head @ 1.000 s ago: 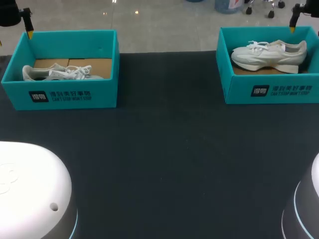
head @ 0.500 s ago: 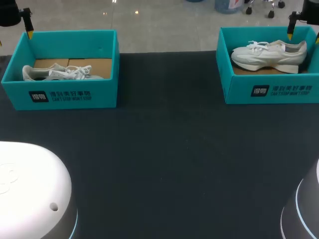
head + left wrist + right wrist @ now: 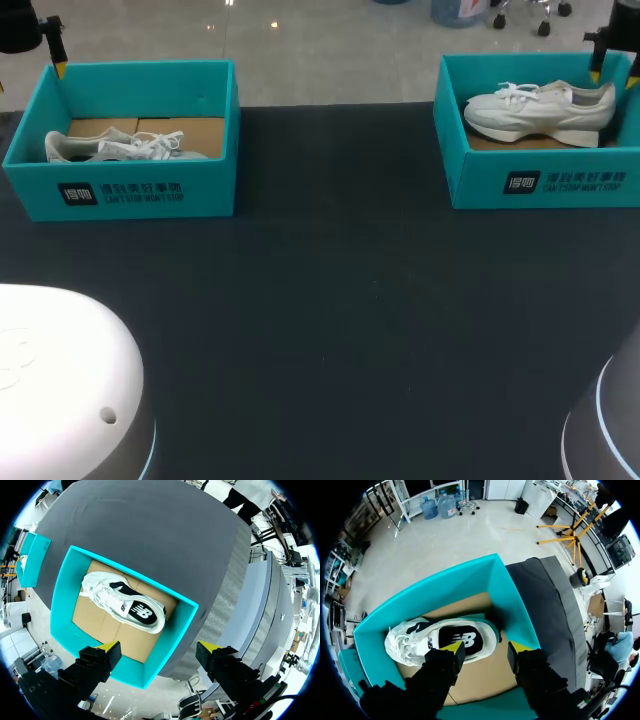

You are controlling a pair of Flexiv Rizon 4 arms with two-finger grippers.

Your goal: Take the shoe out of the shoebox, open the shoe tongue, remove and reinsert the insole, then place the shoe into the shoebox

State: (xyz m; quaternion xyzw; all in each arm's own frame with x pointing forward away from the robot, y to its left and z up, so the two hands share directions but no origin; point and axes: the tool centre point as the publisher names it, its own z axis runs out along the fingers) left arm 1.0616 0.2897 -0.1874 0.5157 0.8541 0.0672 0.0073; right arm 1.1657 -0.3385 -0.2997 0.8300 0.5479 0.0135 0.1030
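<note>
Two teal shoeboxes stand at the table's far side. The right shoebox (image 3: 540,180) holds a white sneaker (image 3: 540,108) standing upright, heel toward the table's right edge. My right gripper (image 3: 614,76) hangs over that heel; in the right wrist view the gripper (image 3: 486,649) has its yellow tips apart just above the sneaker's heel (image 3: 470,639), and no grip shows. The left shoebox (image 3: 130,190) holds a second white sneaker (image 3: 110,148). Above this box's far left corner sits my left gripper (image 3: 159,649), wide open and holding nothing, with the sneaker (image 3: 125,605) ahead of it.
The dark table top (image 3: 330,320) stretches between and in front of the two boxes. Brown cardboard lines both box floors (image 3: 485,672). The white housings of my two arms (image 3: 60,380) fill the near corners.
My right gripper has dropped toward the sneaker's heel in the right box, and its fingers have come closer together. The left arm has not moved.
</note>
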